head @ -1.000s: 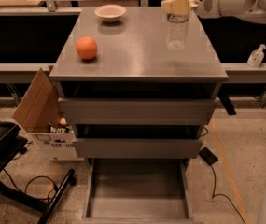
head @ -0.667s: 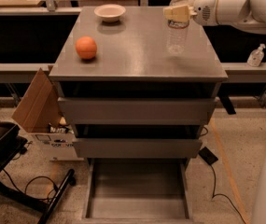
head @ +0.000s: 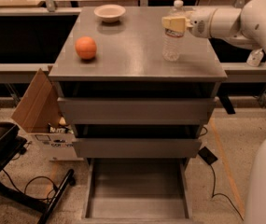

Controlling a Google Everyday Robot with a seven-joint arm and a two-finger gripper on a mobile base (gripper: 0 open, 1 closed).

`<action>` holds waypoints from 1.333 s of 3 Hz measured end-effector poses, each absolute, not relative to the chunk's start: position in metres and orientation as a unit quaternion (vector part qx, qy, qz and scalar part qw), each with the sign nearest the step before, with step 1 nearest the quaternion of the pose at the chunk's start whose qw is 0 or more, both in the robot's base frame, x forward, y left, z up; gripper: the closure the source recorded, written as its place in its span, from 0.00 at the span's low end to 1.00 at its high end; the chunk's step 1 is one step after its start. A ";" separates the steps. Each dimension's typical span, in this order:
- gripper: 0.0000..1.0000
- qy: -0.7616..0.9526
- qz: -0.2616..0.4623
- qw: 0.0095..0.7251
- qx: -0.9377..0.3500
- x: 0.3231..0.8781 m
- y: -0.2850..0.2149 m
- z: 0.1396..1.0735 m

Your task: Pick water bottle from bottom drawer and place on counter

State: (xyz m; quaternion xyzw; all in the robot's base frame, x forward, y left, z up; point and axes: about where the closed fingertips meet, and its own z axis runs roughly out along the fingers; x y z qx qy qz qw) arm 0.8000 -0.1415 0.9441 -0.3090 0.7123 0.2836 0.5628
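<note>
The water bottle (head: 172,43) stands upright at the right side of the counter (head: 132,55), its white cap showing above my gripper. My gripper (head: 174,24) reaches in from the right and is closed around the bottle's upper part, with its beige pads (head: 173,23) over the shoulder of the bottle. The bottle's base seems to rest on the counter top. The bottom drawer (head: 89,190) is pulled open below, and nothing shows inside it.
An orange ball (head: 86,47) lies on the counter's left side and a white bowl (head: 109,12) sits at the back. The two upper drawers are slightly open. A cardboard box (head: 37,101) and a black stand (head: 2,148) are on the left, and a cable (head: 216,181) lies on the floor at the right.
My gripper and the bottle have come lower and a little toward the front of the counter. The bottle's cap now shows above the gripper.
</note>
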 end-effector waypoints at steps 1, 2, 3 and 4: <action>1.00 0.712 0.284 0.563 -0.309 0.800 -0.142 0.953; 0.74 0.712 0.284 0.562 -0.309 0.800 -0.140 0.954; 0.51 0.712 0.286 0.561 -0.310 0.801 -0.137 0.953; 0.28 0.712 0.287 0.561 -0.311 0.801 -0.136 0.953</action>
